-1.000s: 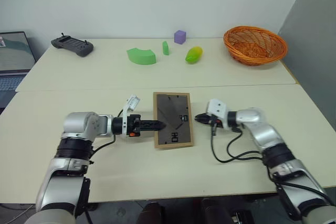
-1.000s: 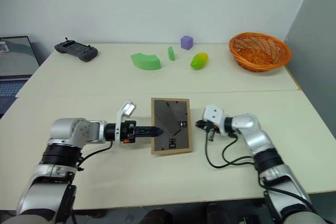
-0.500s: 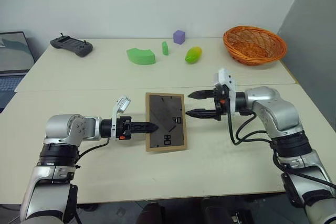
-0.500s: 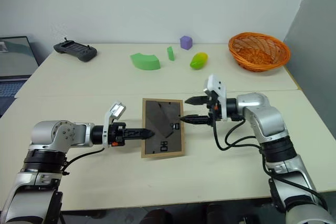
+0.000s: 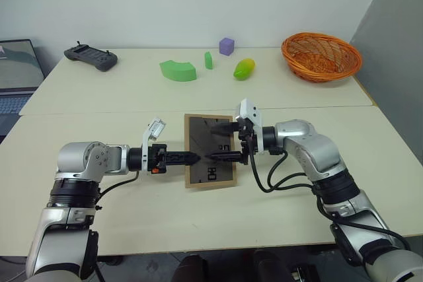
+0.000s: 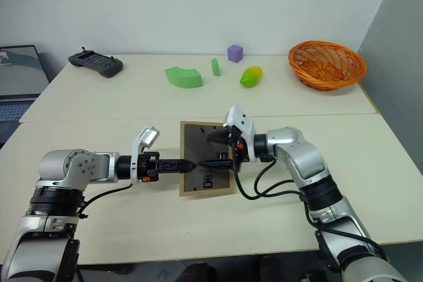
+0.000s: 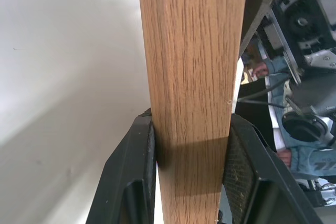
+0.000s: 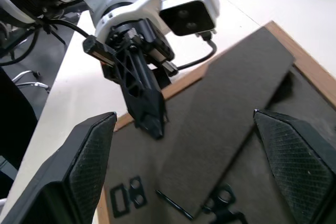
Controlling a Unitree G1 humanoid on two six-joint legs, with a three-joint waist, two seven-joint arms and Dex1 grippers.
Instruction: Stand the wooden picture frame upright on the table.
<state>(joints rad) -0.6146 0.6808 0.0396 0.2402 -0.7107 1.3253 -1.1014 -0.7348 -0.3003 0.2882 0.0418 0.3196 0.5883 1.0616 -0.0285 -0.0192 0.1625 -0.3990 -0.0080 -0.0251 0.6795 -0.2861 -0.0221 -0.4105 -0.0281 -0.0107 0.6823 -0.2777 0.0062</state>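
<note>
Left eye view is showing the table [image 5: 198,94], a broad cream surface with a seam crossing it, carrying everything else. Toward its far right corner an orange wicker basket [image 5: 321,56] is sitting, and at the far left a dark handheld controller [image 5: 91,57] is lying near a laptop [image 5: 16,70] at the edge. Along the far half a green curved block [image 5: 178,70], a slim green piece [image 5: 208,61], a purple cube [image 5: 227,46] and a yellow-green fruit-shaped toy [image 5: 244,69] are lying well apart from the arms.

Near the middle of the front half, the wooden picture frame [image 5: 210,151] is showing its dark back panel upward, its light wood border tilted rather than lying flat; its stand flap is running diagonally across the back. The left gripper [image 5: 190,157] is reaching in from the left and pinching the frame's left border; in the left wrist view its two black fingers [image 7: 137,171] are pressing against both faces of the wood edge. The right gripper [image 5: 227,141] is coming in from the right over the back panel, its fingers spread wide, one above and one below, closing on nothing. In the right wrist view those wide-set pads [image 8: 296,156] are framing the stand flap, with the left gripper visible beyond.
</note>
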